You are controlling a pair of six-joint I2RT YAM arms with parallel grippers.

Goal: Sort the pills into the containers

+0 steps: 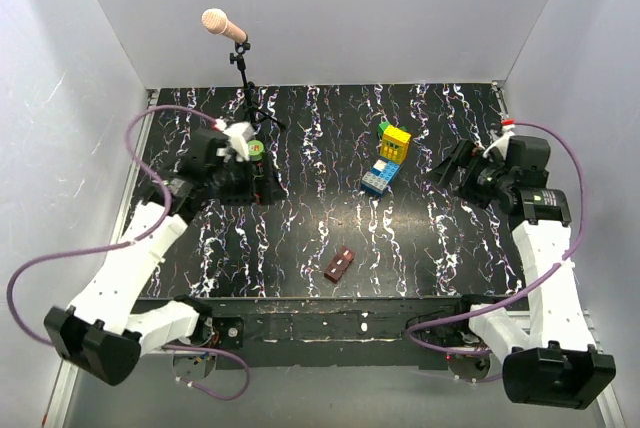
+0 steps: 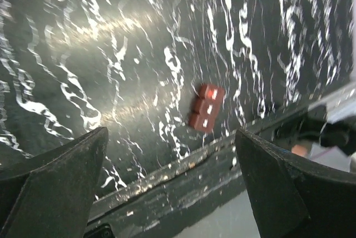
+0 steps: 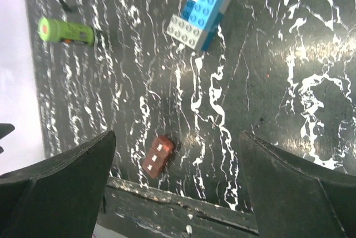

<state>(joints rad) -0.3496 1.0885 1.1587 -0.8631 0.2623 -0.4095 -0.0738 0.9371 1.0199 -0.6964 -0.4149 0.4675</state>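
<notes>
My left tool (image 2: 171, 132) and right tool (image 3: 177, 133) hang raised over the desk (image 1: 300, 218), jaws spread wide and empty, I judge to survey it. The red-brown box (image 2: 206, 107) lies by the desk's near edge, midway, well below both tools. The green bottle (image 3: 65, 31) sits beside the left tool, toward the far-left corner.

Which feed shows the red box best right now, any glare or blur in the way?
Top external: even light, sharp, but the box is small. Left wrist: soft and smeared, a glare patch on the table at the picture's upper left, clear of the box. Right wrist: sharpest close view, box plain, glare only at far right.
</notes>
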